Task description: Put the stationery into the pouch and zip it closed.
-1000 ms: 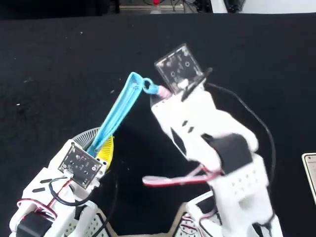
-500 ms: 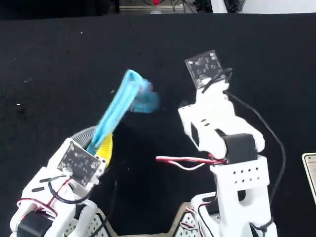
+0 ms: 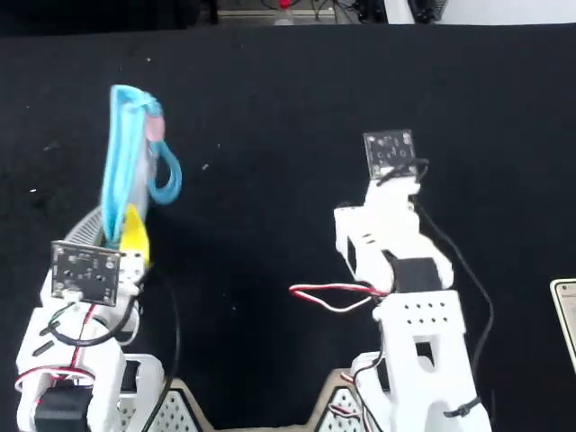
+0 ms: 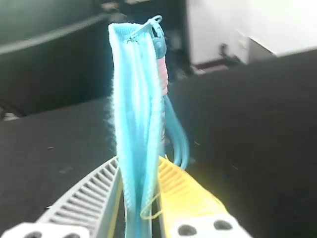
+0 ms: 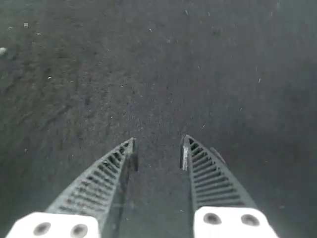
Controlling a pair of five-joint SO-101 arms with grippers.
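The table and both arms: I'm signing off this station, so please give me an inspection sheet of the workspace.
Surface: black table, a few pale specks.
Job's things: blue pouch held upright; pink piece near its zip end; no loose stationery seen.
Clutter: card edge at the table's right side.
Claws: left claw shut on the pouch; right claw open, empty, above the table.
Cables: red-and-white lead loops out from the right arm.
Surroundings: red-topped object beyond the far edge, too small to identify.

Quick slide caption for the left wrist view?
Left gripper shut on the pouch, zipper pull at its far end.
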